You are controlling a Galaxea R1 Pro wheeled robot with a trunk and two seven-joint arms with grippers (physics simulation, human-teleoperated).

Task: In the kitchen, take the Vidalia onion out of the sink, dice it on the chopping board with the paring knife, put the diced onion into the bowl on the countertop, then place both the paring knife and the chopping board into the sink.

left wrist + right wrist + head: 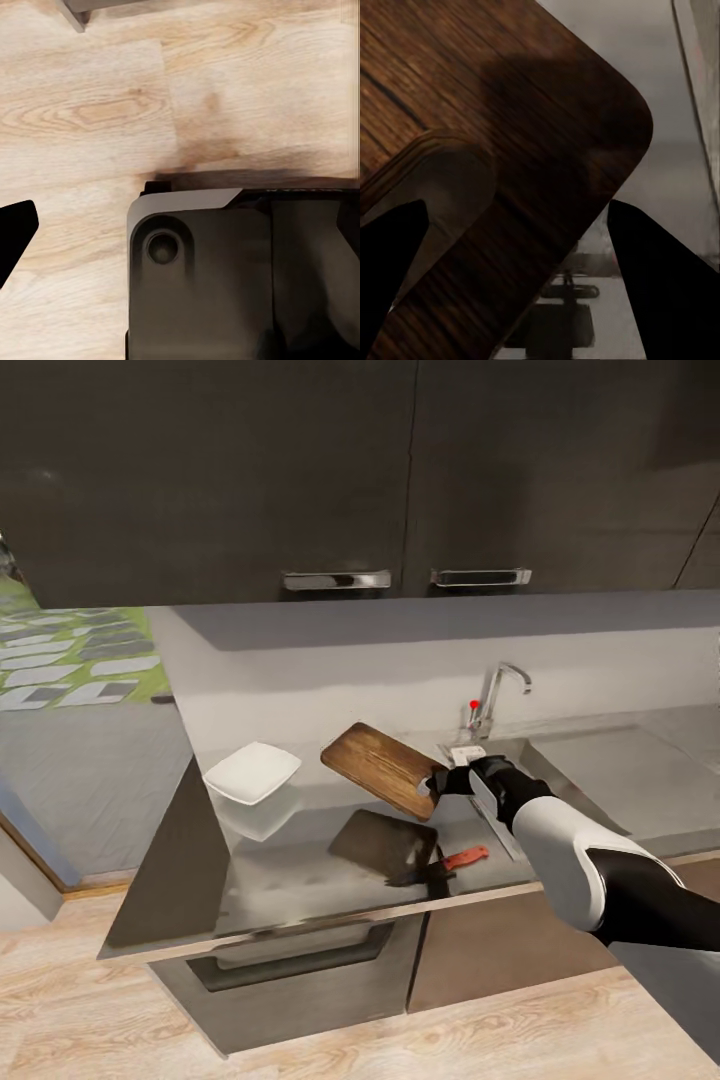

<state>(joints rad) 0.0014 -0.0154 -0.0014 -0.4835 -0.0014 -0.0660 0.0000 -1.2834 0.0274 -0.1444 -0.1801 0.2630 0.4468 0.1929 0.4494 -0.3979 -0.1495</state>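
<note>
Chopping board (pixel 383 768) hangs tilted above the bench (pixel 300 880), held at its handle-slot end by the right end effector (pixel 448 780). Left to right: white bowl (pixel 252 772) on the bench, then the lifted board, paring knife (pixel 452 861) lying below it near the front edge, sink (pixel 590 770) with its tap (pixel 497 695) at far right. Right end effector grips the board (pixel 510 135); black fingers (pixel 664 277) flank the wood. Board looks stiff, fairly light, smooth; the slot end gives the best hold. Long axis runs from the grip toward the bowl side. Left end effector: empty, both fingers show wide apart over wood floor (pixel 90 105) and the dark robot base.
</note>
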